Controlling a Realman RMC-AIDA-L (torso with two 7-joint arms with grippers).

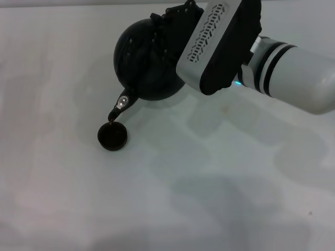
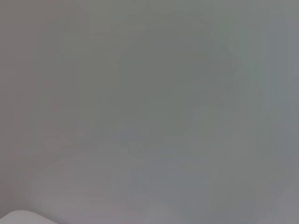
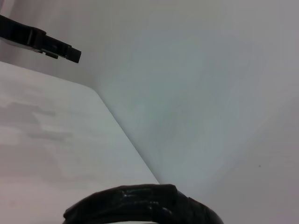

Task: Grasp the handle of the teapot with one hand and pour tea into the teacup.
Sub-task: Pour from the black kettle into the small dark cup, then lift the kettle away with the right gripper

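Head view, from left to right: the teacup [image 1: 112, 136] sits on the white table [image 1: 63, 188], left of centre, a small round dark cup whose inside looks dark; whether that darkness is tea or only the cup's own colour cannot be told. Just above it hangs the tip of the spout [image 1: 119, 107], which points down and toward the cup's far rim, with a thin dark thread at the lip that seems to reach the rim. The spout carries a small bright metal fitting. Behind and to the right is the teapot [image 1: 141, 57], glossy black and round-bodied, tipped forward and to the left so that the spout is its lowest part. Its contents are hidden.

Over the pot's upper right side is the handle [image 1: 172, 23], a dark textured hoop, mostly covered by the right gripper [image 1: 180, 21]. The gripper's black fingers are wrapped about the hoop and closed on it. The wrist housing, grey with a patterned vent, slopes down to the left, and the white forearm with black bands runs off the right edge, a small teal light showing at the joint.

In the right wrist view the curved black top of the handle [image 3: 140, 205] fills the lower edge, with the table's edge beyond.

The left wrist view shows only a blank grey surface; the left gripper is seen only at the upper left of the right wrist view.
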